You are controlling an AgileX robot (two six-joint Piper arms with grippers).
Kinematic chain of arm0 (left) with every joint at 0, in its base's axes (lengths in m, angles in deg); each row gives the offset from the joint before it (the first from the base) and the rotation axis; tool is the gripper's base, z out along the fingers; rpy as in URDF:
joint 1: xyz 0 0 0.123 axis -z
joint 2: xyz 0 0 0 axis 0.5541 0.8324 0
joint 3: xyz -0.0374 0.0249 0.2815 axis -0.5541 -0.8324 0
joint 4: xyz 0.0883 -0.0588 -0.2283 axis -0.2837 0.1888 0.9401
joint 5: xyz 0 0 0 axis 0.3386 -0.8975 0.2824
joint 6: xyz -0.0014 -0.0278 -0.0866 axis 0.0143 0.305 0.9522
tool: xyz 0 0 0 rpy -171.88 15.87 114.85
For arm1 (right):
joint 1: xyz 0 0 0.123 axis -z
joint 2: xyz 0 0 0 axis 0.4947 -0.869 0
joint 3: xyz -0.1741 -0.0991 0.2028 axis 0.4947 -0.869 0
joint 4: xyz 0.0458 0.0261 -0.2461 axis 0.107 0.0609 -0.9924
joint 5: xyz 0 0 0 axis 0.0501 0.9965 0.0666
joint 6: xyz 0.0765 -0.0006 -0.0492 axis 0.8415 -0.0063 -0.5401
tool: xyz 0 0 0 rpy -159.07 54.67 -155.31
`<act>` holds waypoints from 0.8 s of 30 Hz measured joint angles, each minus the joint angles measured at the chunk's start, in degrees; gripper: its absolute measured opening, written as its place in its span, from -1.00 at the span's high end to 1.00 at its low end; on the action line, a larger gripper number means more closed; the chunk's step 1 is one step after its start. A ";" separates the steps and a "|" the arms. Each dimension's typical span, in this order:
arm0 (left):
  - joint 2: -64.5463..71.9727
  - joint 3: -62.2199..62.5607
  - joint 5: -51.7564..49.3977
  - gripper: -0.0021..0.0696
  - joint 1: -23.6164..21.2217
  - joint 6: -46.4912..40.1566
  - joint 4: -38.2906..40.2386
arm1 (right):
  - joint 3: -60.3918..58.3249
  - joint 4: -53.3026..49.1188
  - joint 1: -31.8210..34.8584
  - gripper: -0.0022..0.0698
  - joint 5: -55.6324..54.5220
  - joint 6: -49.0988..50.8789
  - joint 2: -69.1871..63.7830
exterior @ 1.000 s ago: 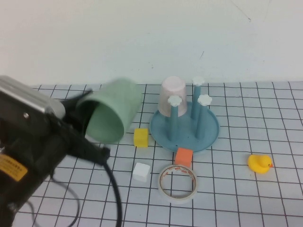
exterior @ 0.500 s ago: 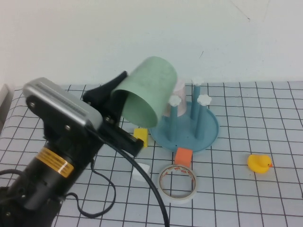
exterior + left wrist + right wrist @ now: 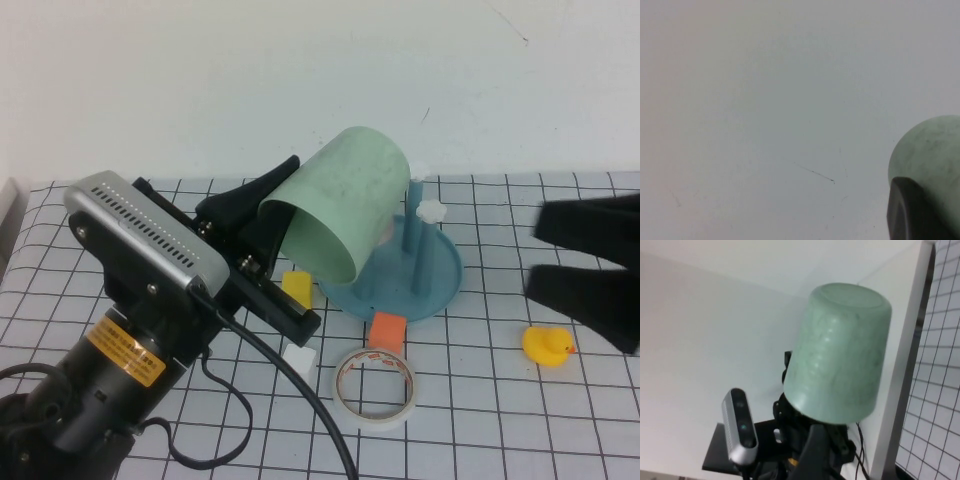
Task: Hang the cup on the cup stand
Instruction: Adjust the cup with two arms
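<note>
The cup (image 3: pixel 350 195) is a pale mint-green tumbler held in the air, tilted, with its mouth facing down toward my left arm. My left gripper (image 3: pixel 275 198) is shut on its rim, one dark finger (image 3: pixel 915 210) lying along the cup (image 3: pixel 932 145). The cup hangs just left of and above the cup stand (image 3: pixel 445 272), a round blue base with upright pegs and white flower caps (image 3: pixel 431 211). My right gripper (image 3: pixel 560 258) is at the right edge, open and holding nothing, above the table right of the stand. The right wrist view shows the cup (image 3: pixel 840 355) base-up.
In front of the stand lie a yellow block (image 3: pixel 297 287), an orange block (image 3: pixel 388 330), a white block (image 3: pixel 298 358) and a roll of tape (image 3: pixel 375 385). A yellow duck (image 3: pixel 548 346) sits under the right gripper's fingers.
My left arm has lifted the cup and carried it right, toward the stand. The right gripper has come into view from the right, open.
</note>
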 joint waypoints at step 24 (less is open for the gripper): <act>0.00 0.00 0.00 0.91 0.00 0.49 2.22 | 22.76 0.53 -19.06 -0.99 -16.03 0.86 -18.19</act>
